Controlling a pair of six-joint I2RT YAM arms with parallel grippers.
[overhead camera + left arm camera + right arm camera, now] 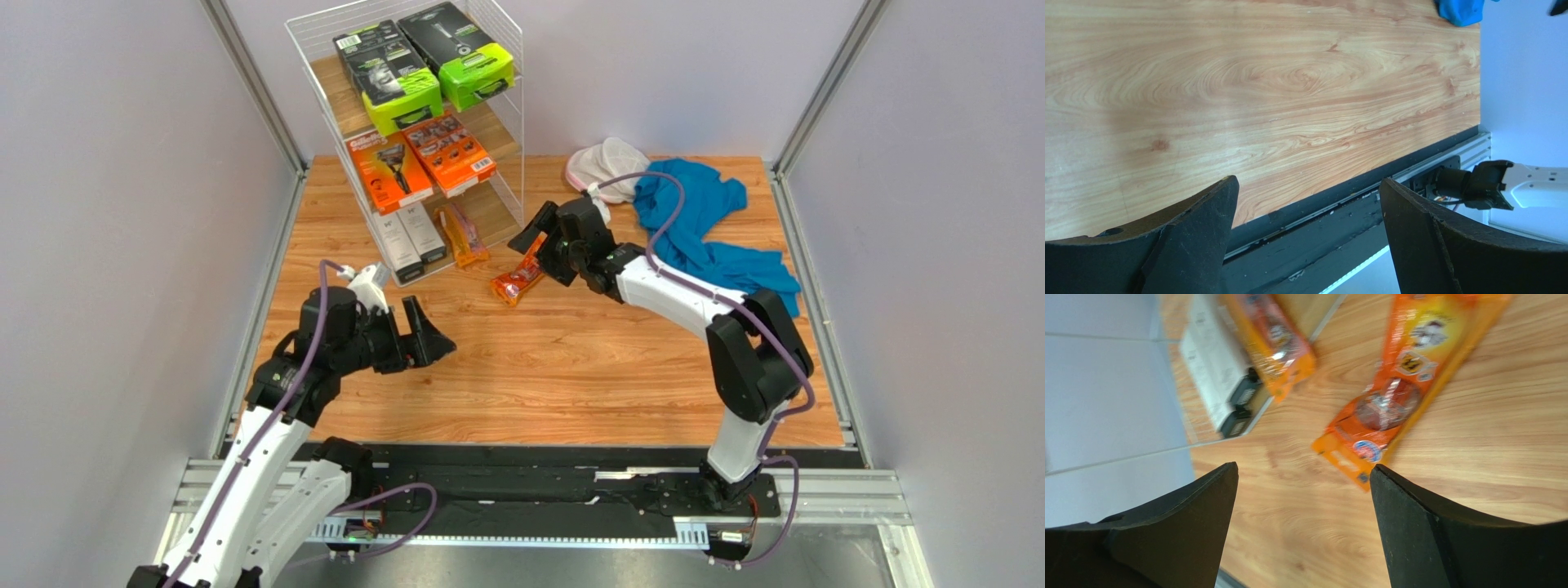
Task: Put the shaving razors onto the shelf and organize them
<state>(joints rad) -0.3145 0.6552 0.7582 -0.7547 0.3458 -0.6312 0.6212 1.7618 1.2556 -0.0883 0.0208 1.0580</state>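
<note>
Currently on record, with places given from the shelf:

Shelf: white wire-frame rack with three light wood-grain tiers, standing at the far left of the wood-grain table.

Top tier: two flat black razor packs with lime-green ends, side by side.

Middle tier: two orange razor boxes, side by side.

Bottom tier: two slim grey-white boxes lying flat at its left. A narrow orange blister pack lies just beside them to their right.

Off the shelf: a second narrow orange blister pack lies flat on the table, near the shelf's front right corner and clear of the wire frame.

Right gripper: black two-finger unit, hanging over the table just right of the shelf's bottom tier, close above the loose blister pack. Its jaws stand wide apart with nothing between them. In the wrist view the pack lies beyond the fingertips, untouched.

Left gripper: black two-finger unit, well apart from the shelf on its near side, over bare table. Its jaws are spread wide and hold nothing, as its own camera confirms.

Other articles: a crumpled blue cloth and a white-and-pink fabric piece, both well to the right of the shelf at the far side of the table.
</note>
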